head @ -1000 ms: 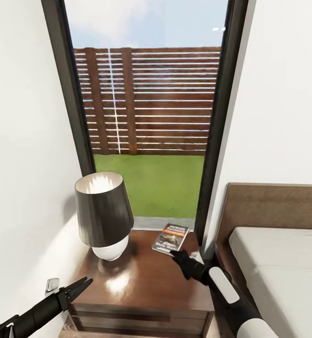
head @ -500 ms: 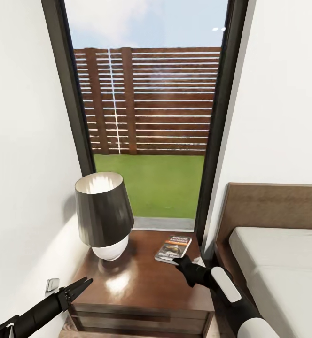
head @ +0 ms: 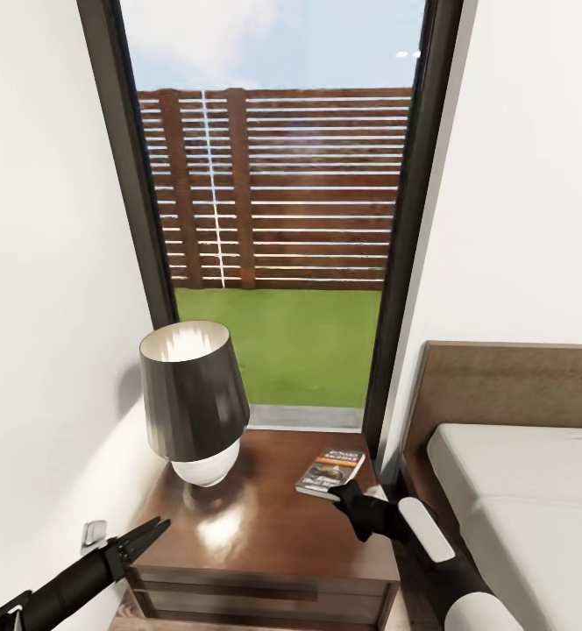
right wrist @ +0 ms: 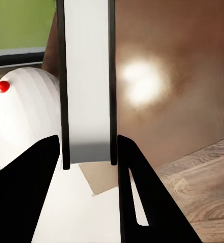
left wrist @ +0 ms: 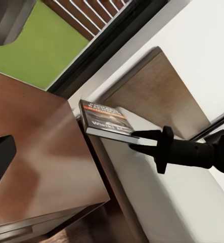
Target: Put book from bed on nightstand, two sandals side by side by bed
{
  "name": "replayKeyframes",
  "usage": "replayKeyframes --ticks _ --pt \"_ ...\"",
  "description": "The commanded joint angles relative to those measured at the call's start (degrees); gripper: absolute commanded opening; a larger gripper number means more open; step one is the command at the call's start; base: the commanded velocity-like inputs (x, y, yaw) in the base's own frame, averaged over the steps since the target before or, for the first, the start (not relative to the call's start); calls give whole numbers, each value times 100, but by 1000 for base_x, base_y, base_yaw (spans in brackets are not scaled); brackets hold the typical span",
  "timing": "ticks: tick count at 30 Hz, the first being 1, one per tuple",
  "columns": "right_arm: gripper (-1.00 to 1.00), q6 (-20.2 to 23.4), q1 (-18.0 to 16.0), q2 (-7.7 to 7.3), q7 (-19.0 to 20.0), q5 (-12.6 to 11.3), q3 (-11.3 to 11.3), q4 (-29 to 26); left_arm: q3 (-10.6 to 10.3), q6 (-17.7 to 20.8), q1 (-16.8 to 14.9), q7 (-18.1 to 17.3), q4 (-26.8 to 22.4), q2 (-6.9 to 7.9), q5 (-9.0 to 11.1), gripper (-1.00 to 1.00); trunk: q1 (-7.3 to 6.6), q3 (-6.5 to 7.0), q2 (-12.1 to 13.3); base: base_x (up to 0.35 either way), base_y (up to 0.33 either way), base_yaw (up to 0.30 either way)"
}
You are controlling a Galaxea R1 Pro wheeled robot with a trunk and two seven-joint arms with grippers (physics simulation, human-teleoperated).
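Thin dark paperback book with orange band (head: 330, 471) low and right of centre, at right rear of glossy reddish-brown wooden nightstand (head: 256, 535), pinched by right black claw (head: 337, 493). Left black claw (head: 149, 531) at lower left, slightly spread.

Book (head: 330, 471) cover lettering too blurred to read; bed (head: 536, 491) cut off by frame edge.

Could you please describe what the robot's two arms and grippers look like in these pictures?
Both arms are matte black. The right arm carries glossy white shell panels along its forearm, and the right gripper ends in slim black jaws. The left gripper has two thin, pointed black jaws on a slender dark wrist.
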Motion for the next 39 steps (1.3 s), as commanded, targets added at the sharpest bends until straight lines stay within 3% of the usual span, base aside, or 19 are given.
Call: replayKeyframes --ticks 1,18,39 --pt "-100 -4 -6 -1 -140 -99 2 -12 66 63 -9 -52 -10 -9 -57 100 -1 -6 -3 0 0 0" --pt "-100 -13 -11 -1 -304 -175 -14 -14 163 58 -9 -222 -12 -14 -60 100 -1 -6 -3 0 0 0" --pt "-100 -20 -11 -1 -300 -178 -15 -10 162 52 -9 -302 -12 -25 -66 100 461 -383 -845 0 0 0"
